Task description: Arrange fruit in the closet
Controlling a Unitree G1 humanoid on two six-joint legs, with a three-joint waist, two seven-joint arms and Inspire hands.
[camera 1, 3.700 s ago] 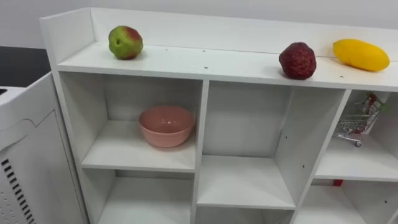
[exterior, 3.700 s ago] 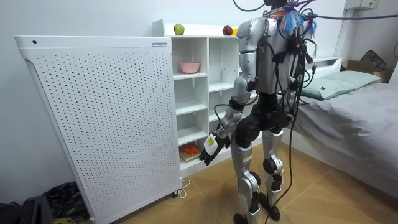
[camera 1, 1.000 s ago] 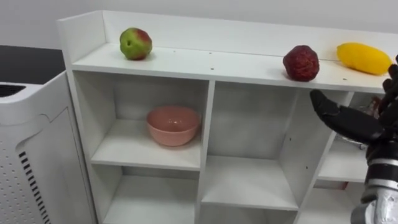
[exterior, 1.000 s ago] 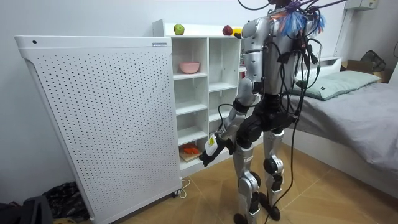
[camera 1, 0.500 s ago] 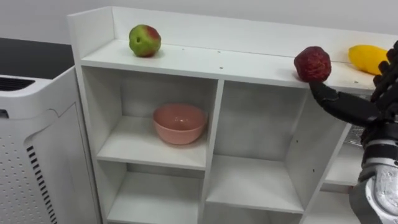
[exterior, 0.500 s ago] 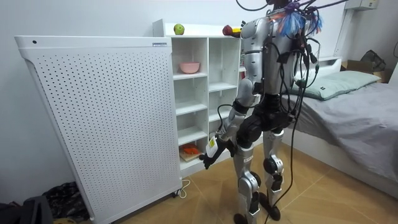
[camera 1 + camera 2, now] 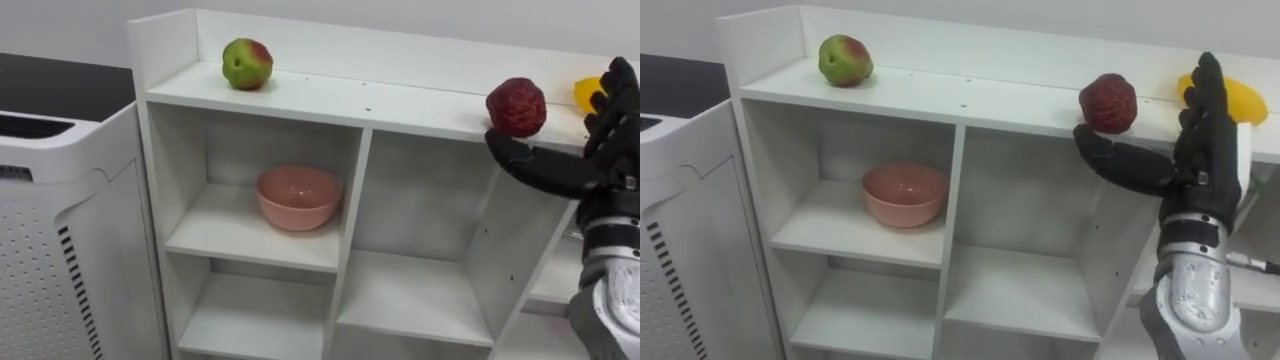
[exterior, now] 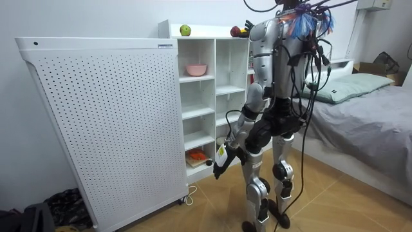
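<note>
1. White closet [image 7: 400, 100] – an open unit of square compartments with a low rim at the back and left end of its top board. The robot stands upright on the wooden floor close before its right half, facing it.
2. Fruit: all three pieces lie on the closet's top board. The apple [image 7: 247, 64], green with a red flush, sits near the left end. The red fruit [image 7: 516, 107], dark and rough-skinned, sits at the front edge toward the right. The yellow fruit [image 7: 1240, 100] lies further right, partly covered by the robot's fingers.
3. Right hand [image 7: 1202, 140]: raised in front of the closet's top right, level with the top board. The fingers stand straight and upright, spread wide from the thumb, and hold nothing. The thumb reaches left, its tip just under the red fruit at the board's front edge – whether it touches cannot be told.
4. Left hand [image 8: 219, 169]: hangs low at the robot's side, level with the closet's lower compartments and away from them. Its fingers cannot be made out.
5. Bowl [image 7: 298, 197]: pink, upright, on the shelf of the closet's upper left compartment, below the apple.
6. The compartment next to the bowl's, under the middle of the top board, holds nothing.
7. An orange item [image 8: 196, 155] lies in a low left compartment; its kind cannot be told.
8. A white perforated panel [image 8: 96, 129] stands against the closet's left side, almost as tall as the closet.
9. A bed [image 8: 373, 103] with grey cover stands beyond the closet's right end.
</note>
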